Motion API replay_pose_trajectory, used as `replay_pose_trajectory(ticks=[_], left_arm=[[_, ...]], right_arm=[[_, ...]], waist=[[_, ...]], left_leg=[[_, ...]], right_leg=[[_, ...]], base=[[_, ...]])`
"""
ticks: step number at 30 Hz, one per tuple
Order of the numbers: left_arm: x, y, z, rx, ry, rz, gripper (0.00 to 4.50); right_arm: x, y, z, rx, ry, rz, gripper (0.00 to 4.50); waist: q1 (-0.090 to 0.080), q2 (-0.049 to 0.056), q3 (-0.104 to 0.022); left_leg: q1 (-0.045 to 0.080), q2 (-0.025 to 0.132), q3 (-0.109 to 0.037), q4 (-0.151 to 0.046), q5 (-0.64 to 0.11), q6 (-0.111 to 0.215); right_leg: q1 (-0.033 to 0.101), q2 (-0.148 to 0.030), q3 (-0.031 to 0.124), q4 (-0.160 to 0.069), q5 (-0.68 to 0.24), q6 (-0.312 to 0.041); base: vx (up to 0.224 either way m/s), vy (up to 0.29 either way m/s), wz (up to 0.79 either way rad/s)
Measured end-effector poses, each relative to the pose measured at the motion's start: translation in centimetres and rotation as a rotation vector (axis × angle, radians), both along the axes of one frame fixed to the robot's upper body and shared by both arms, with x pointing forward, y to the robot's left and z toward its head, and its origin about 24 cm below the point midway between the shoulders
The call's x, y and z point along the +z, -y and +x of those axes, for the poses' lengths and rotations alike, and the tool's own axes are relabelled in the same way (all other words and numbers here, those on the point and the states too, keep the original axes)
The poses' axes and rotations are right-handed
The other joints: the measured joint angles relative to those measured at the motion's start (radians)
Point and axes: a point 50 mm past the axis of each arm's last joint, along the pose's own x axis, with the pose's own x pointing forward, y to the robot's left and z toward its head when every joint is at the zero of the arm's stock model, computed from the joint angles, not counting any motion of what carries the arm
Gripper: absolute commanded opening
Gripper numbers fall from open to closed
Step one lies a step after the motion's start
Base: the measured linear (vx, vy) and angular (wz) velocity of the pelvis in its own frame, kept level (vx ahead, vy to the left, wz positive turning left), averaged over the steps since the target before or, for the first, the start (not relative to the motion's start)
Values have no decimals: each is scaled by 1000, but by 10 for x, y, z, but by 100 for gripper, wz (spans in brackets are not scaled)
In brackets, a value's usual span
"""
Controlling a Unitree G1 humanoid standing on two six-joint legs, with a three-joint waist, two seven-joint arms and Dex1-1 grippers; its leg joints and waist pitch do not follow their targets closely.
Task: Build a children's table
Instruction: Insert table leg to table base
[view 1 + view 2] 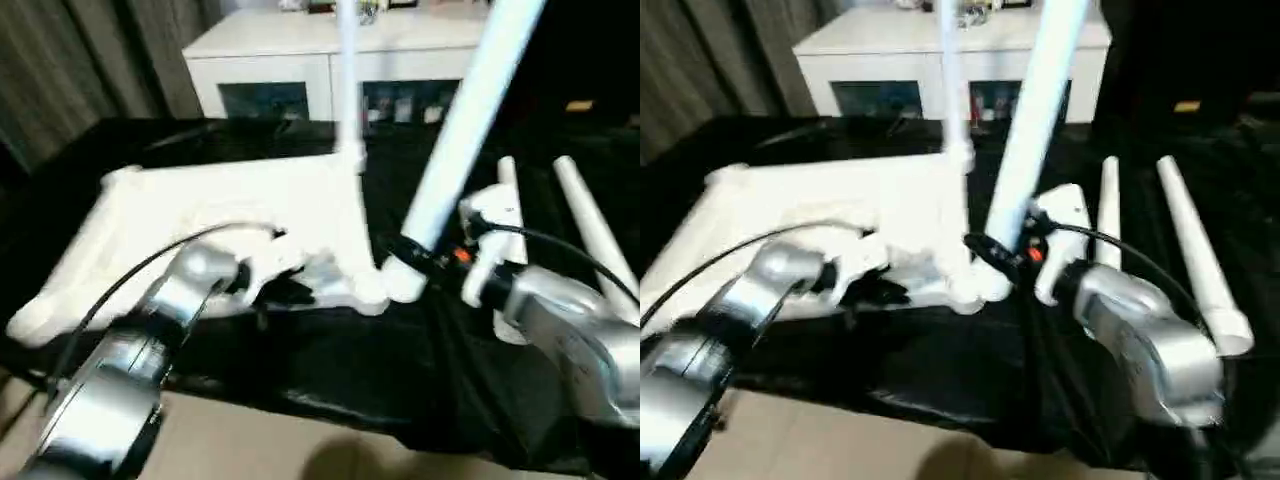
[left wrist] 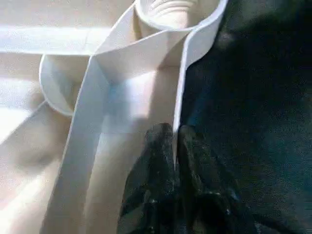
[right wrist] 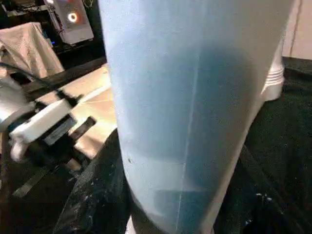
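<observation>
Tabletop (image 1: pixel 200 225) upside down on black counter (image 1: pixel 330 370). Left gripper (image 2: pixel 174 146) fingers pinched shut on tabletop's near-edge wall, just beside corner socket (image 2: pixel 168 9). Right gripper (image 1: pixel 405 252) fingers clamped around tilted leg (image 1: pixel 460 120), its base at near corner socket. Another leg (image 1: pixel 348 80) upright in far corner. Two spare legs (image 1: pixel 1190 250) lying right.

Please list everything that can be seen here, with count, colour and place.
tabletop: one, white, upside down on the black cloth.
upright leg: one, white, standing in a far socket.
held leg: one, white, tilted over the near corner socket.
loose legs: two, white, lying on the cloth at the right.
black cloth: one, under all parts.
cabinet: one, white, behind.
left gripper: black, pinching the tabletop rim.
right gripper: black, around the held leg.
</observation>
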Motion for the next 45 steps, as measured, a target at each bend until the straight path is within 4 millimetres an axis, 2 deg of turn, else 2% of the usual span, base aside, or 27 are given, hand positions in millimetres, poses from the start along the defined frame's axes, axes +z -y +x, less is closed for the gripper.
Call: replay_pose_trajectory(ticks=[2, 6, 8, 10, 12, 14, 15, 23, 24, 28, 36, 41, 42, 45], left_arm=[[0, -1, -5, 2, 2, -3, 0], [-1, -2, -14, 9, 28, -25, 0], [0, -1, -15, -3, 57, -31, 0], [1, -1, -17, 3, 69, -28, 45], [0, -1, -16, 22, 66, -16, 60], [-5, -5, -18, 51, 48, 6, 68], [-5, -4, -18, 54, 60, 9, 87], [-6, -3, -12, 80, 89, 33, 90], [-6, -2, -11, 79, 88, 27, 63], [-5, 1, -10, 77, 86, -7, 31], [-2, 2, -11, 8, 21, -56, 0], [-1, 3, -9, -10, 25, -54, 0], [-1, 2, -8, -9, 23, -54, 44], [-1, 2, -5, -7, 18, -54, 55]], right_arm=[[0, -3, 2, 8, -3, 5, 185], [-5, -8, 7, 15, -23, 19, 185], [-7, -9, 7, 19, -26, 15, 185], [-8, -13, 9, 34, -29, 11, 185], [-6, -15, 11, 44, -23, 9, 185], [-5, -16, 11, 47, -19, 10, 185], [-6, -15, 11, 45, -21, 8, 185], [-6, -17, 12, 47, -11, 9, 185], [-6, -17, 12, 46, -12, 8, 185], [-7, -17, 12, 43, -7, 2, 185], [-7, -16, 16, 40, -4, 2, 185], [-6, -15, 16, 51, -4, -3, 185], [-6, -15, 16, 54, -4, -3, 185], [-6, -14, 16, 53, -4, -5, 185]], waist=[[2, -4, 0], [11, -27, 1], [16, -34, 3], [20, -40, 5], [23, -43, 7], [25, -45, 8], [31, -46, 8], [52, -44, 8], [54, -44, 8], [55, -44, 8], [56, -44, 8], [63, -42, 7], [64, -42, 7], [63, -42, 7]], left_leg=[[2, 0, 1, 0, 0, 0], [7, 0, 2, -2, 0, -1], [7, 0, 2, -3, 0, -1], [8, -1, 2, -3, 0, -1], [8, -1, 2, -3, 0, -1], [7, -1, 3, -3, 0, -1], [7, -1, 3, -3, 0, -1], [7, -1, 4, -5, 0, -1], [7, -1, 5, -5, 0, -1], [7, -2, 5, -5, 0, -1], [3, -5, 8, -9, -1, -2], [-1, -3, 8, -10, -1, -3], [-1, -3, 8, -9, -1, -3], [-1, -3, 8, -8, -1, -3]], right_leg=[[0, 0, 1, 0, 0, 0], [0, -1, 1, 1, -3, 5], [0, -1, 2, 0, -3, 5], [-1, -1, 2, 0, -3, 4], [-2, -2, 2, 0, -3, 4], [-3, -2, 2, 1, -3, 4], [-3, -2, 2, 0, -2, 4], [-5, -2, 3, 1, -2, 3], [-5, -2, 3, 1, -2, 3], [-6, -4, 3, 1, -2, 3], [-12, -9, 2, 0, 2, -2], [-14, -8, -1, 0, 1, -2], [-14, -8, -1, 1, 2, -3], [-14, -8, -1, 1, 2, -4]], base=[[0, 0, 0], [0, 0, 0], [0, 0, 0], [0, 0, 0], [0, 0, 0], [0, 0, 0], [0, 0, 0], [0, 0, 0], [0, 0, 0], [0, 0, 0], [0, 0, 0], [0, 0, 0], [0, 0, 0], [0, 0, 0]])
